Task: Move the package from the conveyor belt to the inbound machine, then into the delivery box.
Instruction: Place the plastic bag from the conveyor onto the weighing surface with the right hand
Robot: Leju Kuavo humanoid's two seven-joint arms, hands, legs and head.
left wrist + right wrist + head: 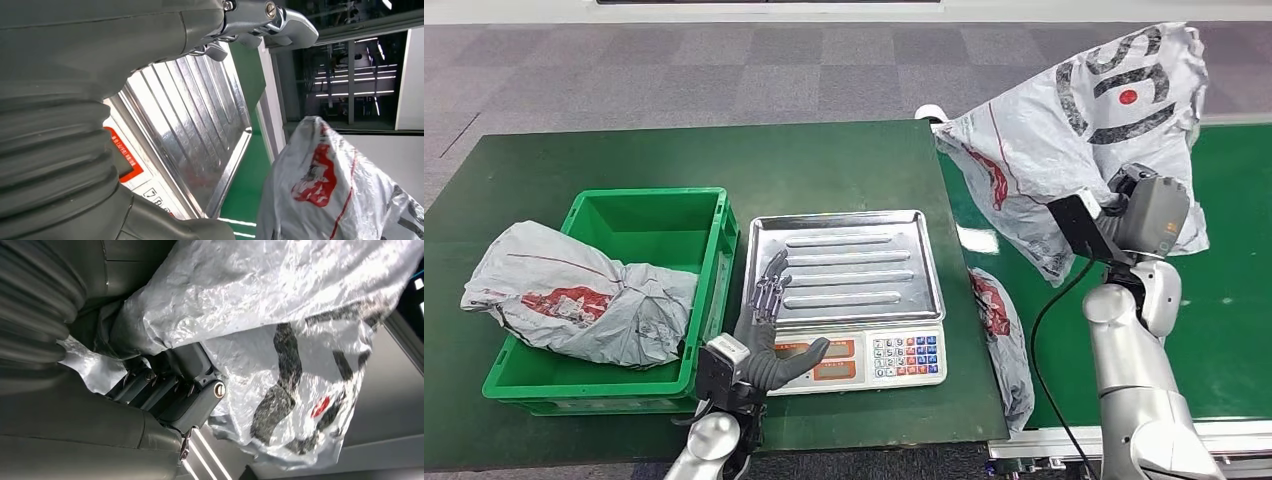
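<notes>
Up on our right, the right hand [170, 390] clutches the grey package [1084, 120] lifted above the conveyor belt [1234, 300], presumably to swing it over to the scale tray [849, 262]. Our left hand [769, 335] waits unclenched and empty at the tray's near edge. Another bag [574, 295] already lies in the green crate [649, 215].

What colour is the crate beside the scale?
Green crate, clearest in the head view.
</notes>
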